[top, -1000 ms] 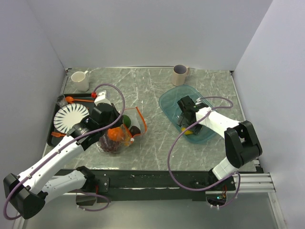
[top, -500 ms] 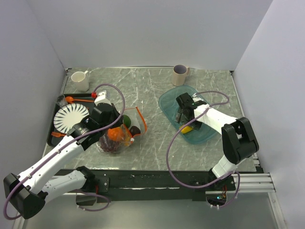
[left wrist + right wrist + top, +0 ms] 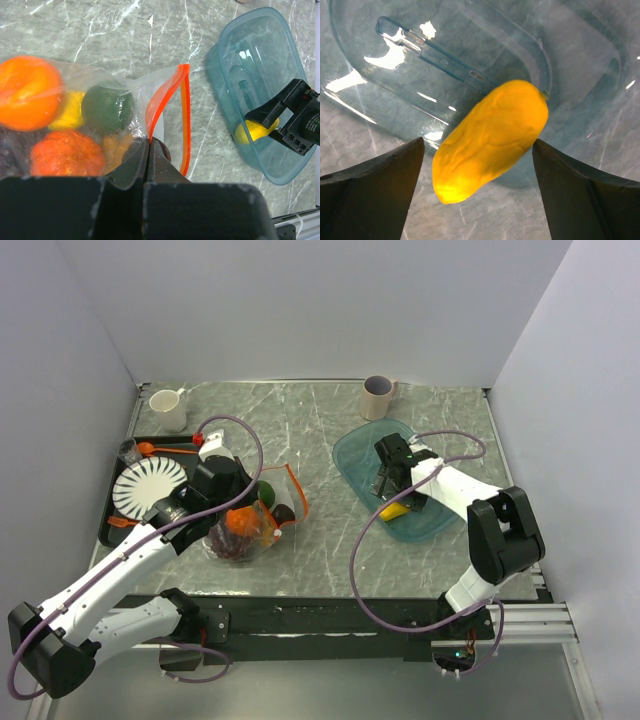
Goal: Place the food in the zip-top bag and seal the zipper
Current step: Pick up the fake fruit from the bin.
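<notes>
The clear zip-top bag [image 3: 245, 530] lies left of centre with toy fruit inside: an orange [image 3: 27, 92], a yellow lemon [image 3: 70, 110], a green avocado [image 3: 107, 107] and a red-orange fruit [image 3: 65, 152]. Its orange-red zipper [image 3: 185, 115] stands open in a loop. My left gripper [image 3: 148, 142] is shut on the zipper's near side at the bag's mouth. A yellow banana-like piece [image 3: 490, 140] lies in the teal bowl [image 3: 445, 60]. My right gripper [image 3: 477, 144] is open, one finger on each side of the piece. It also shows in the top view [image 3: 392, 490].
A black tray [image 3: 108, 525] at the left holds a striped plate [image 3: 148, 485] and an orange spoon [image 3: 165, 448]. A white mug [image 3: 168, 408] stands at the back left and a grey mug [image 3: 378, 397] behind the bowl [image 3: 355, 455]. Walls close three sides.
My right gripper has shifted a little in the bowl, and the yellow piece now shows below it. The left arm and the bag have not moved.
</notes>
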Controlling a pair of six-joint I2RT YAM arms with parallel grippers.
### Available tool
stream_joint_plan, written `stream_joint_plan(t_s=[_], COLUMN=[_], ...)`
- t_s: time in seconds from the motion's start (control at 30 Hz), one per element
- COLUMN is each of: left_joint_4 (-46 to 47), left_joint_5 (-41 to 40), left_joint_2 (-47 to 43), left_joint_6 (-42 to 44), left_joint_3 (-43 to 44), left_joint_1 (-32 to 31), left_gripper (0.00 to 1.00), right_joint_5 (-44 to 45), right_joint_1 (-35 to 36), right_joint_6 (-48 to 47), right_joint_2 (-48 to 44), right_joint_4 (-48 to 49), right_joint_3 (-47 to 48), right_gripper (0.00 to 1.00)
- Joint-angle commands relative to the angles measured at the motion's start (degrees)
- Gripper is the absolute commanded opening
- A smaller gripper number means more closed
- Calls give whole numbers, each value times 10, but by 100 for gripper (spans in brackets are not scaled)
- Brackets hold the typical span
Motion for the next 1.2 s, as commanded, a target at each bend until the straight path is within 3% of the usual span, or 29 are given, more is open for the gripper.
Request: stream_joint_plan(t_s=[0.0,0.23,0.37,0.57,0.67,0.77,1.03,1.17], left_joint_4=[10,9,10,9,9,5,-3,5], left_joint_5=[3,1,3,2,2,-1,-7,-4], left_joint_2=[1,-4,-1,0,-6,-8,-10,-10], left_joint_6=[4,1,2,1,1,-1,1,-2], left_joint_3=[23,22,24,24,21,20,22,18], left_joint_1=[2,2,2,2,2,2,2,2], left_gripper=[1,1,1,1,1,1,1,1], right_joint_5=[-2,3,-8,-23,-25,-42,-31,-77], right_joint_1=[-7,-7,-7,-8,-8,-7,-8,-8], right_joint_6=[-4,-47,-81,-147,-184,-219,-197,-169], right_joint_2=[12,20,30,46,71,94,90,30], right_joint_4=[6,10,15,28,25,27,35,77], right_joint_3=[6,25,48,82,108,125,126,85], right_gripper=[92,71,52,49,54,70,97,100])
